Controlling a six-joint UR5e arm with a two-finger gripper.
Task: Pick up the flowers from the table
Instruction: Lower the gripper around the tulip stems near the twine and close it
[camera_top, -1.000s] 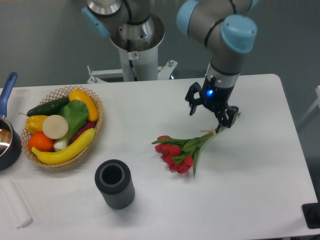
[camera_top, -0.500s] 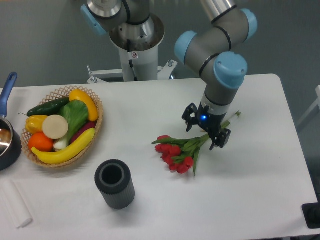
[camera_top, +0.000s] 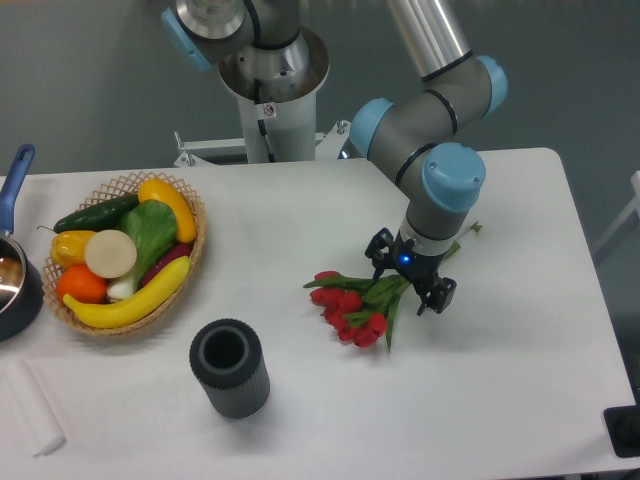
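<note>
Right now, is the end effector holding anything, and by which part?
Nothing is held. The end effector is open, its fingers either side of the flowers' leafy stems, and the bunch lies on the table.

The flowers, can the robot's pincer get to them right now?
Probably yes. The pincer is already low over the flowers, with a finger on each side of the green stems, apparently open. Nothing stands between them; the basket and the black cup are well off to the side.
</note>
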